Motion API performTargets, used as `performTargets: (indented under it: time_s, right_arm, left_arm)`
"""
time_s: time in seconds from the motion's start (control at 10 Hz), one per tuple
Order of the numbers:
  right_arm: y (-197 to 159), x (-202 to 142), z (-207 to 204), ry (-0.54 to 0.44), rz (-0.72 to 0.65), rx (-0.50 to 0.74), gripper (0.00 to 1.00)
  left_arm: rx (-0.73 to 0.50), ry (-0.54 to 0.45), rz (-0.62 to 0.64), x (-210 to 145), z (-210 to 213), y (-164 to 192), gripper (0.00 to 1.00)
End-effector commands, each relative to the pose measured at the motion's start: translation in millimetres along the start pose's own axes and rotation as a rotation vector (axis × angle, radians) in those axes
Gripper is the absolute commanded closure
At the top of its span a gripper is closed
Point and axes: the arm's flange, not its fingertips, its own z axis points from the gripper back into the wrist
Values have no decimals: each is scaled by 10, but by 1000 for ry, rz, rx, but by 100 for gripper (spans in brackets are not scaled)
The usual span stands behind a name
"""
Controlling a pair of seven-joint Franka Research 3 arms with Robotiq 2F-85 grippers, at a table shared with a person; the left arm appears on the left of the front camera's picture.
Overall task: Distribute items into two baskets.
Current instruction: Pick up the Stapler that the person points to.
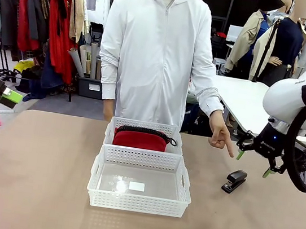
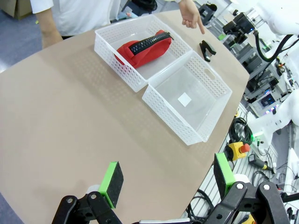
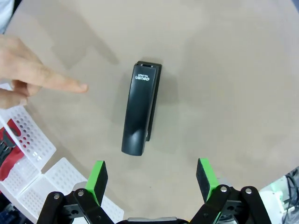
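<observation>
Two white lattice baskets stand end to end at the table's middle. The far basket (image 1: 111,128) (image 2: 107,44) holds the red pouch (image 1: 140,138) (image 2: 144,48). The near basket (image 1: 93,181) (image 2: 219,100) holds nothing but a small white label. The black stapler (image 1: 235,181) (image 2: 206,50) (image 3: 141,113) lies on the table right of the baskets. My right gripper (image 1: 254,164) (image 3: 152,175) hovers open just above and right of it, with nothing between its fingers. A person's hand (image 1: 219,136) (image 3: 28,79) points a finger at the stapler. My left gripper (image 2: 168,182) is open over the table's left edge.
The brown table (image 1: 30,177) is bare around the baskets. The person in a white hooded jacket (image 1: 156,52) stands at the far edge. Clothes racks stand behind at the left. Off the table's edge in the left wrist view lie cables and an emergency-stop button (image 2: 238,150).
</observation>
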Motion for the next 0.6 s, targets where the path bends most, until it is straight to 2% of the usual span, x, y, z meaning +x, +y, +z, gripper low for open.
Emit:
performTargets:
  time_s: [0.0, 0.5]
  right_arm:
    - [140, 39, -70, -11, -25, -20, 0]
    - [255, 184, -326, 26, -57, -51, 0]
  left_arm:
    - [-10, -9, 4, -1, 5, -7, 0]
    - [-10, -9, 4, -1, 5, -7, 0]
